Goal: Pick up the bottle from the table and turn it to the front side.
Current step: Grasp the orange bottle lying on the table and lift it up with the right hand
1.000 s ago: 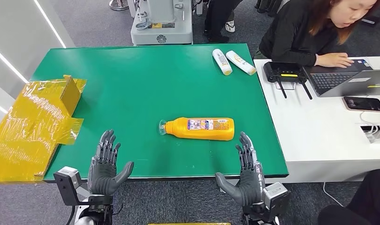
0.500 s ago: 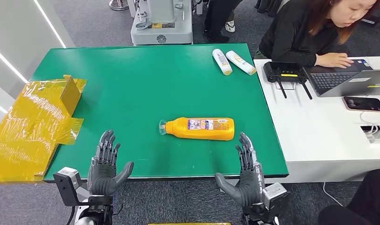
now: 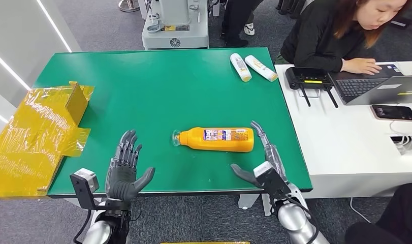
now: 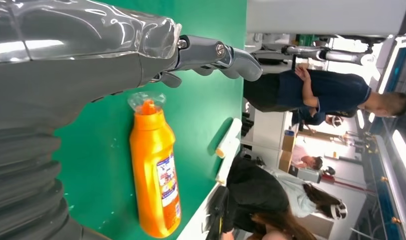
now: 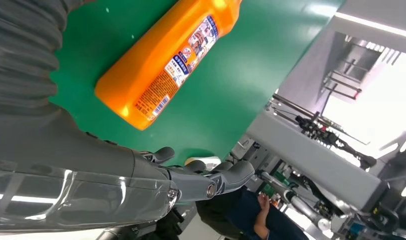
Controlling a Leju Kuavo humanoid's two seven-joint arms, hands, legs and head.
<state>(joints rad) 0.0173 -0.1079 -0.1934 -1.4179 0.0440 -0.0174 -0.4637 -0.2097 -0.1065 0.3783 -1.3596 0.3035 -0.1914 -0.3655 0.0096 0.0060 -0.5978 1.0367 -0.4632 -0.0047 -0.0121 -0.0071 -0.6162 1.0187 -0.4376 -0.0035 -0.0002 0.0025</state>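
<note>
Left hand hovers open over the near edge of the flat green table, fingers spread, holding nothing, well apart from the bottle's cap end. Long orange plastic bottle with a printed label lies on its side mid-table, clear-wrapped cap pointing toward the left hand, base toward the right. Right hand is open too, fingers extended just beside the bottle's base, thumb splayed, nothing held; contact can't be confirmed from the head view, and the right wrist view shows a gap.

Risks, as a judgement: the bottle is round-ish and lying flat, so a sideways touch from the right hand could roll or skid it toward the left or far side before any grip forms. A one-ended grasp at the base may let the cap end sag or slip. Smooth plastic plus glossy label means a weak hold during the turn could drop it. Two white tubes at the far edge are well apart, no snag there.
</note>
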